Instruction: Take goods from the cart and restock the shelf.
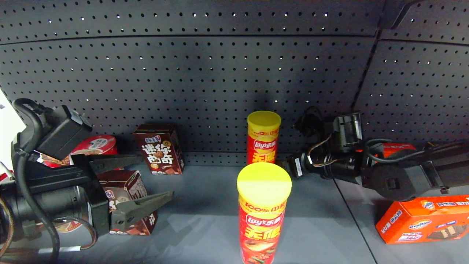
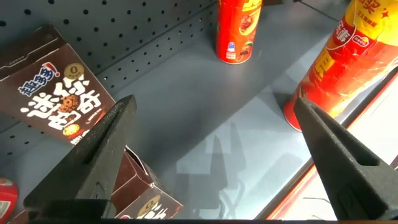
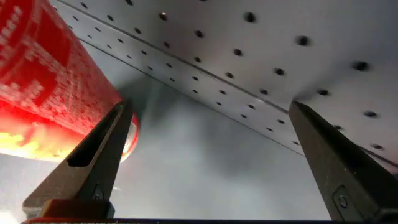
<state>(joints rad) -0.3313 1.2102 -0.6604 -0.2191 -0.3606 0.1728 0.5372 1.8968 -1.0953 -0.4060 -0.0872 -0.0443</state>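
Back chip can [image 3: 43, 81], right pincer [image 3: 210, 109] spread beside

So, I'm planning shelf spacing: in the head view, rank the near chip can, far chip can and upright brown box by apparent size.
1. near chip can: largest, but nearest the camera, so unsure.
2. far chip can and upright brown box: about alike, not ranked.

Both spread: left gripper [image 1: 157, 176], right gripper [image 3: 211, 107] (aimed leftward).
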